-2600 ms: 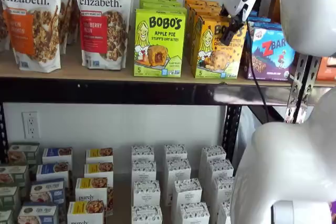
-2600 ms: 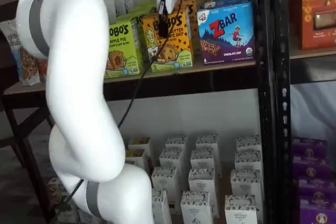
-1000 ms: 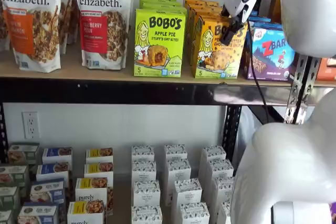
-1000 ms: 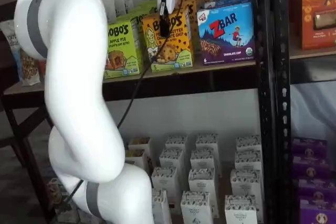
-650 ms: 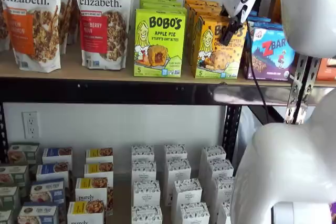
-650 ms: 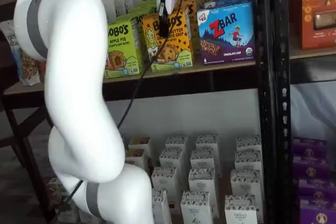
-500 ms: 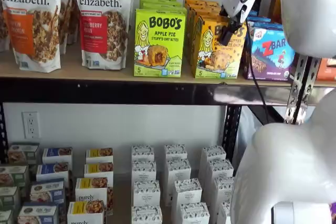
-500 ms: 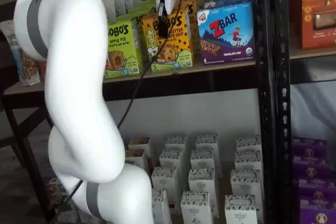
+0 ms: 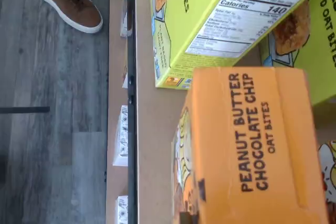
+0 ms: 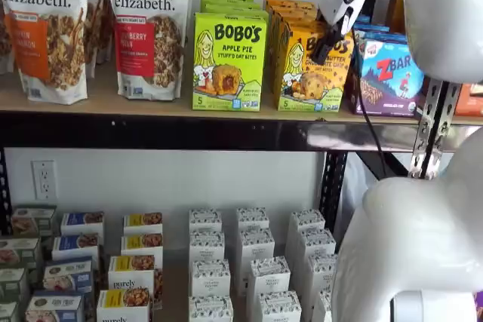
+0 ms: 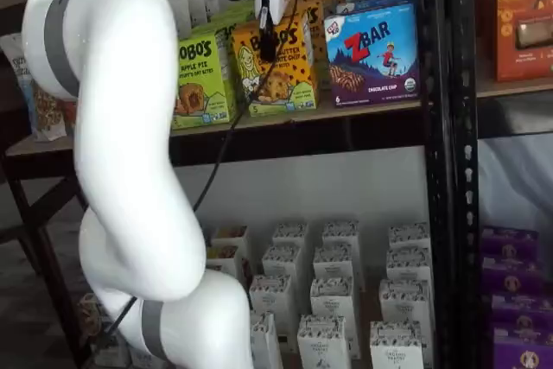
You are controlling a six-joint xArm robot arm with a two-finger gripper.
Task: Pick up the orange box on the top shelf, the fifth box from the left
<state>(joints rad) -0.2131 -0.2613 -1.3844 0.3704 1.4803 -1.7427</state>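
Gripper (image 10: 321, 49) first: we see its black fingers (image 11: 269, 43) down over the front top edge of the orange box (image 10: 308, 65), closed on it. Over the last second the jaws have drawn in from partly apart to clamped, and the hand has kept its height in both shelf views. The box has not risen either — its base looks no higher and it still sits flat, as it did earlier.

We read that as the grasp made and the lift yet to start. The box is at its place on the top shelf (image 10: 151, 105), at the head of its orange row, just beside the green box (image 10: 229, 60) on one side and the ZBar box (image 10: 394, 73) on the other. The wrist view shows its top panel (image 9: 257, 140) close under the camera, the green box's nutrition side (image 9: 231, 19) close alongside.

We judge the neighbours are near enough to snag — a straight pull outward seems safest.
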